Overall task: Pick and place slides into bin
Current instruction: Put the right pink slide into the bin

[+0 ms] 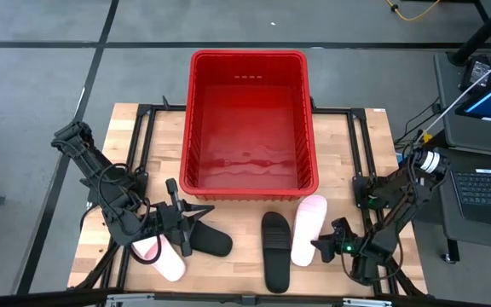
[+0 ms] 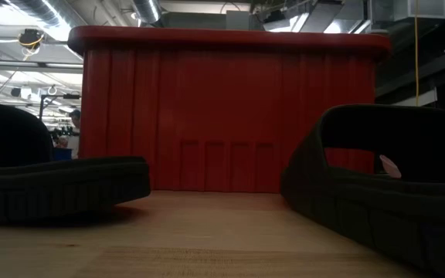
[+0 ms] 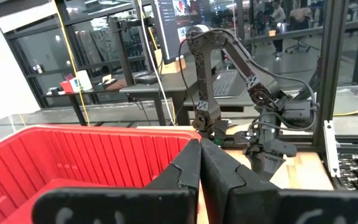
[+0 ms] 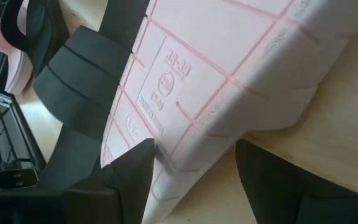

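Lighting is even overhead illumination, with faint glare on the bin (image 1: 247,162) floor. In the low view, near slides (image 2: 52,185) appear dark, silhouetted and softly blurred. The right wrist view is close and fairly sharp.

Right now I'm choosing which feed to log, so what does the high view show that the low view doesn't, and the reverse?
Only the high view shows both arms, the left gripper shut beside a black slide, the right gripper open at a pink slide, a second pink slide, and the empty inside of the bin. Only the low view shows the bin's ribbed front wall and the room behind. Both share the red bin and two black slides; the other one lies at mid-table.
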`<action>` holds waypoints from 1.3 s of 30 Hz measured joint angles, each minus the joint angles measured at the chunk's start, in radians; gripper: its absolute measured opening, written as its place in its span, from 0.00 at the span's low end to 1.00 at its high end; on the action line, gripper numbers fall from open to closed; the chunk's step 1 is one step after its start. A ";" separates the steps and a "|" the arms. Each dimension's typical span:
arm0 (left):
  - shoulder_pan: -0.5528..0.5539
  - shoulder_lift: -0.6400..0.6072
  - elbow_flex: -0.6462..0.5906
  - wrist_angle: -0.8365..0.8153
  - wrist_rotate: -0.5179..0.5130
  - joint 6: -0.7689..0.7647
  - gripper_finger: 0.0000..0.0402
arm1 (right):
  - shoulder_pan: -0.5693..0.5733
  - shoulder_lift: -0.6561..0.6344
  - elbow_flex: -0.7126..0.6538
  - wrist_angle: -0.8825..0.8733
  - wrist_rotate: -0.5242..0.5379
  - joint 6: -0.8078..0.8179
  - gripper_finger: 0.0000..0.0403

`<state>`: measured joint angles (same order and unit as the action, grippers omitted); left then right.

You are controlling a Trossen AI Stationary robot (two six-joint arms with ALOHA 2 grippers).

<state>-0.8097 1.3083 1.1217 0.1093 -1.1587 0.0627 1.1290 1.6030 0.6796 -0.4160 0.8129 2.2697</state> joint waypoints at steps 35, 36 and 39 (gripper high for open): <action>0.000 0.000 0.000 0.000 0.000 0.003 0.00 | -0.001 0.117 0.002 0.233 0.080 -0.027 0.20; 0.000 0.000 0.000 0.000 0.000 0.003 0.00 | -0.001 0.117 0.002 0.235 0.080 -0.026 0.20; 0.000 0.000 0.000 0.000 0.000 0.003 0.01 | -0.001 0.117 0.002 0.259 0.075 -0.027 0.20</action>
<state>-0.8097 1.3087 1.1217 0.1089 -1.1584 0.0658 1.1282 1.7199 0.6811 -0.1568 0.8882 2.2431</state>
